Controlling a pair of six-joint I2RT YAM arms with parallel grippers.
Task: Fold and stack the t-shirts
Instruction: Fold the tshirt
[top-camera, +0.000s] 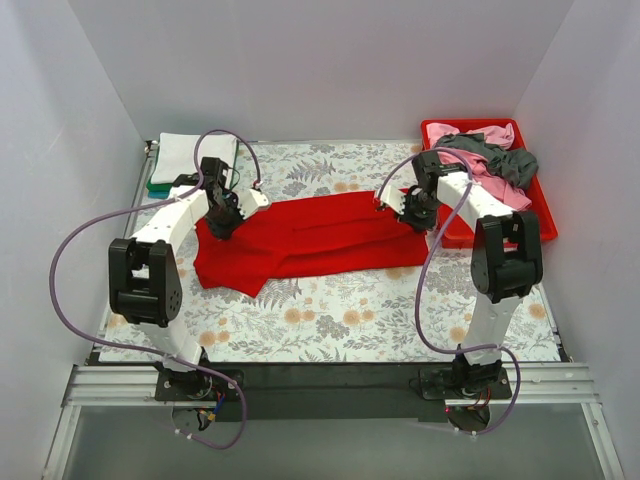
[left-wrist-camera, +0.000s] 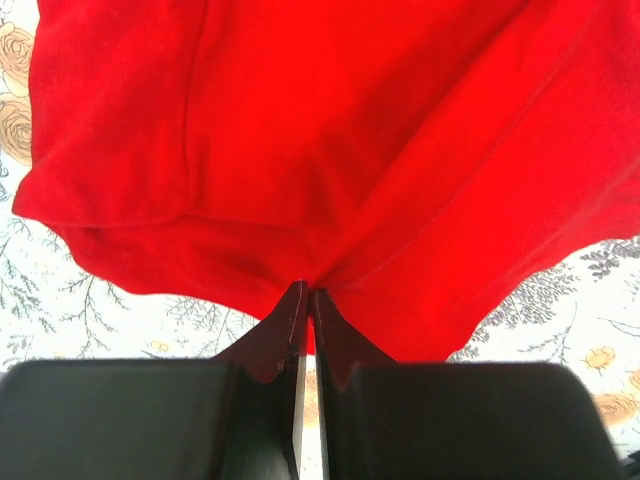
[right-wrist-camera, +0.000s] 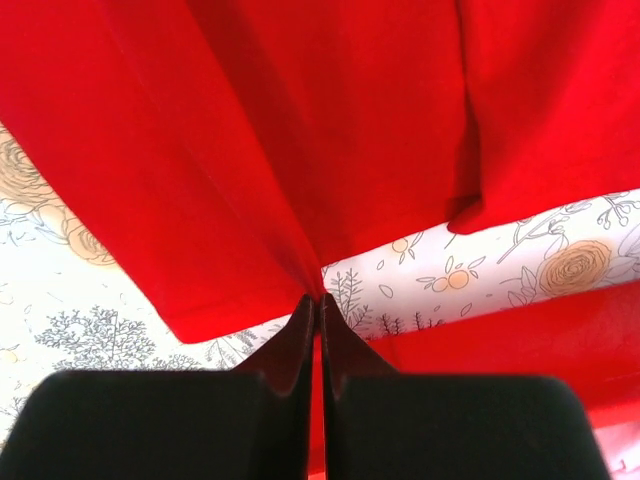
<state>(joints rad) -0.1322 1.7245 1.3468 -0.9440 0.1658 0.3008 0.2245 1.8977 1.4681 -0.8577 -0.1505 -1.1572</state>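
A large bright red t-shirt (top-camera: 310, 238) lies folded lengthwise across the middle of the floral cloth. My left gripper (top-camera: 222, 222) is shut on its left end; in the left wrist view the red t-shirt (left-wrist-camera: 330, 150) bunches into the shut left gripper (left-wrist-camera: 307, 292). My right gripper (top-camera: 412, 212) is shut on its right end; in the right wrist view the red t-shirt (right-wrist-camera: 280, 140) gathers into the shut right gripper (right-wrist-camera: 320, 298). Folded white (top-camera: 192, 155) and green (top-camera: 160, 187) t-shirts are stacked at the back left. Pink (top-camera: 497, 135) and dark grey (top-camera: 500, 157) t-shirts lie in the tray.
A rigid red plastic tray (top-camera: 545, 220) stands at the back right, just right of my right gripper; its red wall shows in the right wrist view (right-wrist-camera: 520, 330). White walls close in the left, back and right sides. The floral cloth (top-camera: 340, 320) covers the table.
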